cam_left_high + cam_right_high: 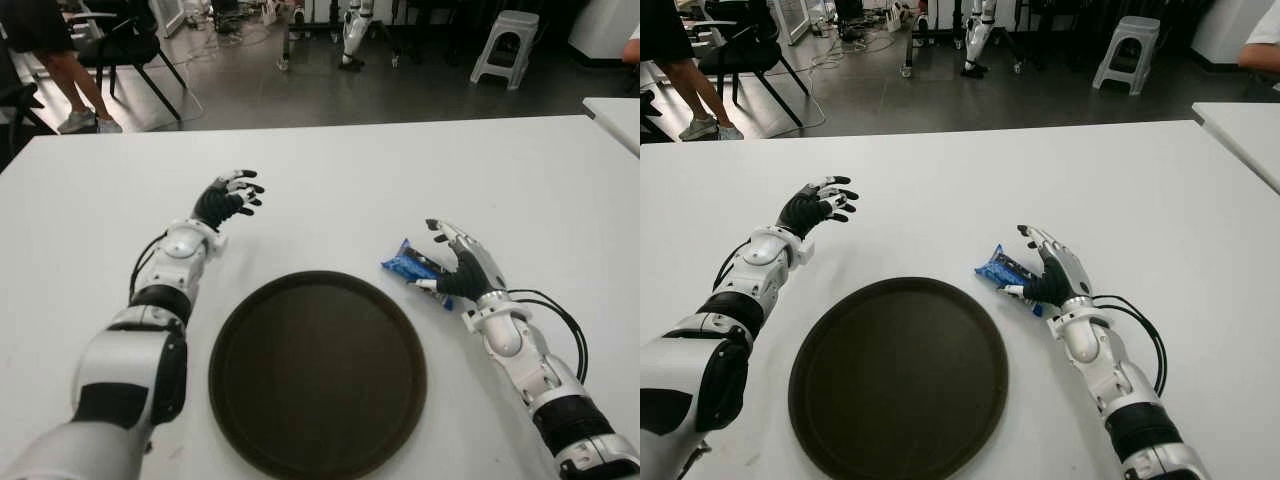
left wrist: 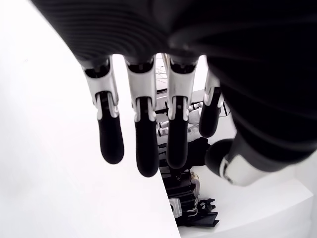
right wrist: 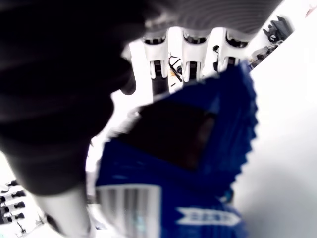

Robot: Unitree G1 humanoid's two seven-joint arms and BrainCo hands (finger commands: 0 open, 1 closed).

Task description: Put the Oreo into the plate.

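Right hand (image 1: 462, 268) over the blue Oreo pack (image 1: 413, 268) on table (image 1: 400, 180) beside plate (image 1: 318, 370), fingers loose, not gripping. Close fully before lifting. Left hand (image 1: 226, 199) idle, open.

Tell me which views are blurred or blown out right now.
Right wrist view: the blue Oreo packet fills the frame, soft and out of focus; the table is washed out. Left wrist view: the left hand's fingers are sharp against overexposed white. Eye views: clear and evenly lit.
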